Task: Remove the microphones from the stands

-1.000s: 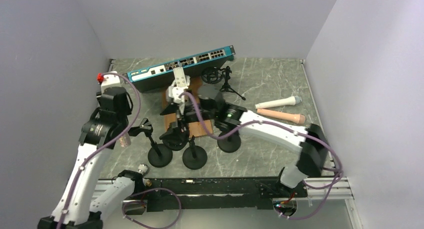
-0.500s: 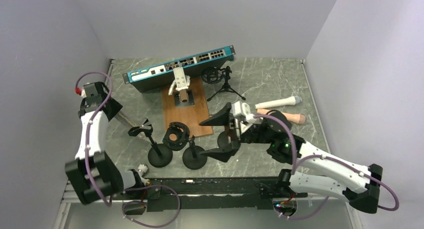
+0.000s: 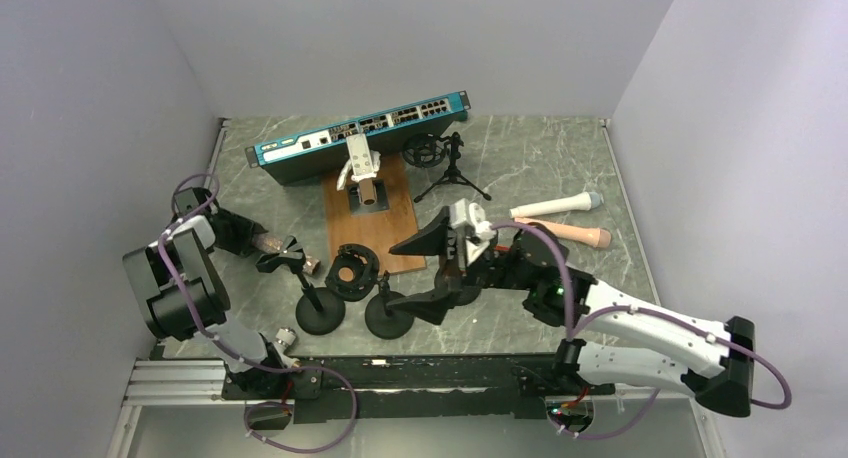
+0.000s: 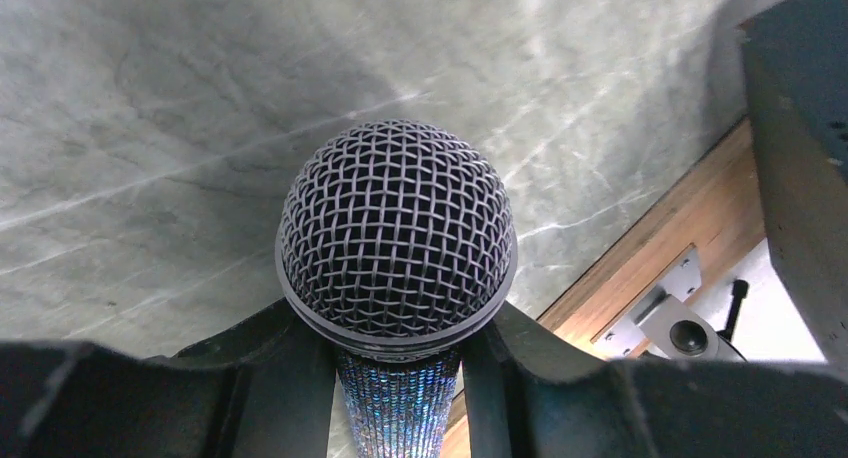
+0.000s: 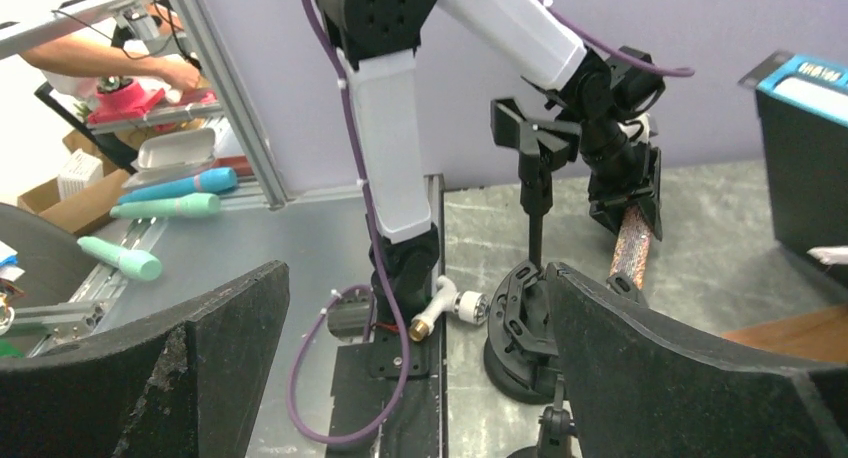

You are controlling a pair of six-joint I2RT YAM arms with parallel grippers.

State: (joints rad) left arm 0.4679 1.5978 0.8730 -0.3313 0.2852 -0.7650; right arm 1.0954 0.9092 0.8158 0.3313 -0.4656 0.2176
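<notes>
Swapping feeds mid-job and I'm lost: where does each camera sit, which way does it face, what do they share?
Top external: above and behind the bases, looking down at the table; left arm, right arm show.
Left wrist: on the left gripper, facing past the sparkly microphone it grips to the table; fingers show.
Right wrist: on the open right gripper, facing the left arm and a microphone stand; fingers show.
Shared: all three show that microphone.

No readable text, brand or number in any view; markings on network switch point(image 3: 360, 135), 12 o'clock in top view, too small.
</notes>
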